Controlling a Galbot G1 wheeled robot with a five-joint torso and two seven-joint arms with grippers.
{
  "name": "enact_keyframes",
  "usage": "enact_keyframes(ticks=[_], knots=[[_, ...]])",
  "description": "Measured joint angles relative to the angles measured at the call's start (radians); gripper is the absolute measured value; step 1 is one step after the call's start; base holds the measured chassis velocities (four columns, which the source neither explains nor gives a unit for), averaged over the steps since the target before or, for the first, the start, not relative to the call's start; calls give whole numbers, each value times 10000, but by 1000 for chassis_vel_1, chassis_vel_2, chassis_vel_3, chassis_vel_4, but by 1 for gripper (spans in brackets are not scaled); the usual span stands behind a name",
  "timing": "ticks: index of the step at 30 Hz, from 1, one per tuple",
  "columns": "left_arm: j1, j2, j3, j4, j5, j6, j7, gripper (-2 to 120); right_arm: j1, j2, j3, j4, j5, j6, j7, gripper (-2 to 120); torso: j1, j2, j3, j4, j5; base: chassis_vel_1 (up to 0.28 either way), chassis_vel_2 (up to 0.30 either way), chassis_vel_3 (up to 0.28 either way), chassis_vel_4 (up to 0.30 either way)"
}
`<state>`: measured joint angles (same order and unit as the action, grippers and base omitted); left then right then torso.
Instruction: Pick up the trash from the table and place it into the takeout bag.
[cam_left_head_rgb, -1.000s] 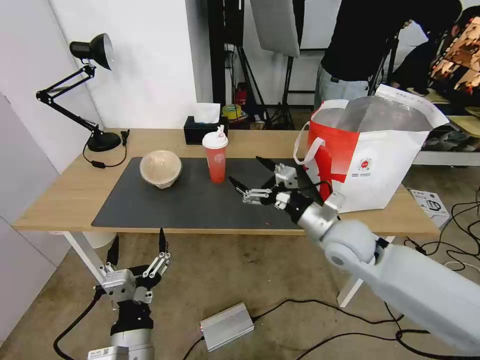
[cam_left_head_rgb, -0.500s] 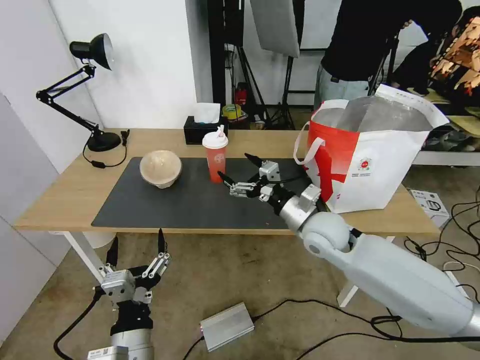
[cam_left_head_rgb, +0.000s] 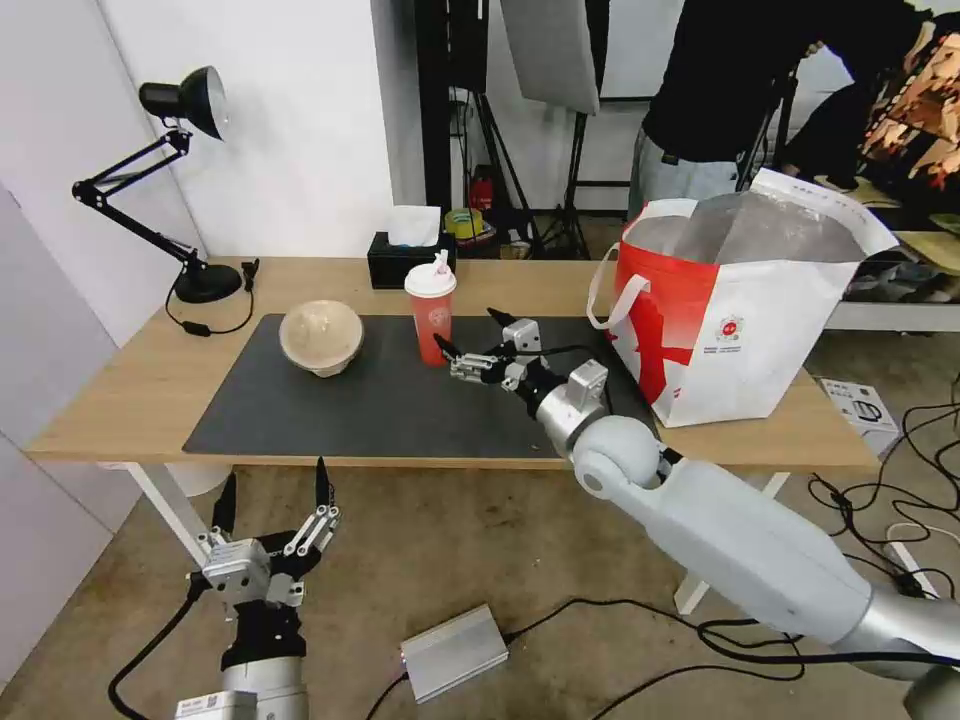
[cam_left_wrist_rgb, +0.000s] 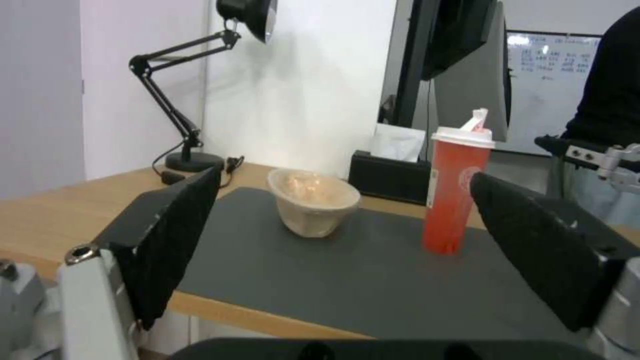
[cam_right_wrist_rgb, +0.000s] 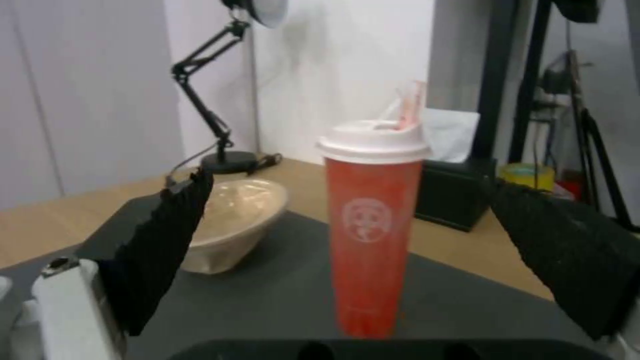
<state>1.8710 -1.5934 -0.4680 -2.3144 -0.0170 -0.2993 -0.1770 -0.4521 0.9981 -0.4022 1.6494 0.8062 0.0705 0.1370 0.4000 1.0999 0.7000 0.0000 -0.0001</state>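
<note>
On the table (cam_left_head_rgb: 120, 390) there is one grey mat (cam_left_head_rgb: 330, 410). On the mat stand one red drink cup (cam_left_head_rgb: 432, 315) with a white lid and one beige open bowl (cam_left_head_rgb: 321, 337). One red-and-white takeout bag (cam_left_head_rgb: 740, 310) stands on the table. There is one black tissue box (cam_left_head_rgb: 400, 262) and one black desk lamp (cam_left_head_rgb: 170, 180). Two grippers are counted: the right gripper (cam_left_head_rgb: 465, 335) and the left gripper (cam_left_head_rgb: 272, 490). One silver box (cam_left_head_rgb: 455, 652) lies on the floor.

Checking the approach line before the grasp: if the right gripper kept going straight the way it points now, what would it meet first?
Most likely the red drink cup: it stands centred between the open right gripper's fingers, upright on the dark mat. How much gap is left is hard to judge.
</note>
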Motion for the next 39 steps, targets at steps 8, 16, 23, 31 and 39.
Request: enact_keyframes(ticks=[8,16,23,31,39], knots=[[8,0,-1,21,16,0,-12,100,29,530,277,-687,106,-53,51,100,0,1,0,0,0,0,0,0,0],[-7,-2,3,81,19,-3,-17,100,174,1076,367,-1327,189,-163,69,100,0,1,0,1,0,0,0,0,0],[-3,-2,6,149,18,-8,-19,100,226,1385,405,-1819,197,-212,-26,100,0,1,0,0,0,0,0,0,0],[-14,-2,31,183,17,-9,-20,100,243,1661,489,-2275,152,-237,-139,100,0,0,0,0,0,0,0,0,0],[44,-3,75,192,84,-8,-21,100,346,1960,533,-2788,132,-259,-316,100,0,1,0,0,0,0,0,0,0]])
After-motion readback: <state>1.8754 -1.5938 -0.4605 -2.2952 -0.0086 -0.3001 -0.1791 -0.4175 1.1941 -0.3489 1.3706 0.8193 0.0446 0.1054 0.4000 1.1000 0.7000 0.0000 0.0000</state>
